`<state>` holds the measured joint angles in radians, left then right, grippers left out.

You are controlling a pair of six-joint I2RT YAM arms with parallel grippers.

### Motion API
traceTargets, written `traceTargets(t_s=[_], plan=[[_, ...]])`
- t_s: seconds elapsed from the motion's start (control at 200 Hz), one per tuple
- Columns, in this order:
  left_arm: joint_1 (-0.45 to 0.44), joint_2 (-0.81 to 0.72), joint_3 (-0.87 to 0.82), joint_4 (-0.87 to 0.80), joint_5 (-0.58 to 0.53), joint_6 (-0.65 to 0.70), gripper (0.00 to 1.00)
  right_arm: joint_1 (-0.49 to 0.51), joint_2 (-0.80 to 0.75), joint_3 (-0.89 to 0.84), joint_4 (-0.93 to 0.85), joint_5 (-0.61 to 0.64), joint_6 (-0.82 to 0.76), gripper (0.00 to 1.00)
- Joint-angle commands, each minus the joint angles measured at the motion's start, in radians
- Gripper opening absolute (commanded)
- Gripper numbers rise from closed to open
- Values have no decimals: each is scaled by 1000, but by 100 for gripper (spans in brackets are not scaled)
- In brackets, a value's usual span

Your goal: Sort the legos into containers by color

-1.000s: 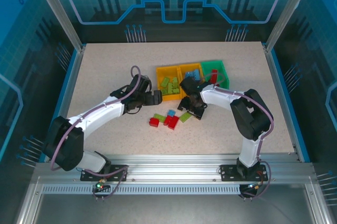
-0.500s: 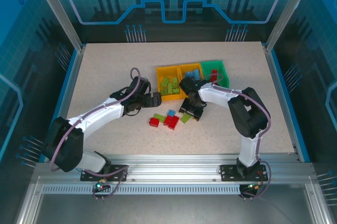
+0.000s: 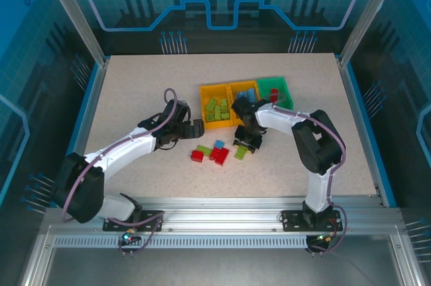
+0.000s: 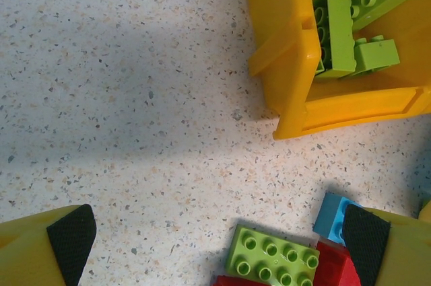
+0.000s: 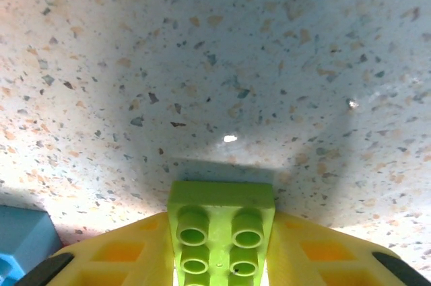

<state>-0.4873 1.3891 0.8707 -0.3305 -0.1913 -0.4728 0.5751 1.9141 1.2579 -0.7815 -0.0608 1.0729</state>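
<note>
Right gripper (image 5: 221, 249) clamps a lime brick (image 5: 221, 222); next, lift it into the lime-stocked yellow bin (image 4: 283, 44); left gripper (image 4: 219, 235) gapes wide.

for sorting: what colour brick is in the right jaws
A lime green brick; right wrist view.

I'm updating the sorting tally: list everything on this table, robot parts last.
table: one, speckled beige
orange-yellow bins: two, far centre, joined
green bin: one, joined at their right
binned green bricks: several, lime, left orange-yellow bin
binned blue bricks: few, second orange-yellow bin
binned red bricks: few, green bin
loose bricks: about five, red, lime, blue, before the bins
gripped brick: one, lime green, between the right jaws
left gripper: one, jaws open, near the loose bricks
right gripper: one, jaws closed on the gripped brick
</note>
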Motion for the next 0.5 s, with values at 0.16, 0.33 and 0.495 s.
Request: traceTargets(t_s=[0.16, 0.33, 0.495], plan=[[6, -29, -29, -8, -20, -26, 99, 11, -89, 157, -77, 57, -158, 38], [6, -21, -59, -23, -15, -52, 99, 22, -55, 302, -40, 68, -269, 38], [4, -18, -88, -16, 20, -75, 99, 26, 48, 462, -14, 112, -374, 38]])
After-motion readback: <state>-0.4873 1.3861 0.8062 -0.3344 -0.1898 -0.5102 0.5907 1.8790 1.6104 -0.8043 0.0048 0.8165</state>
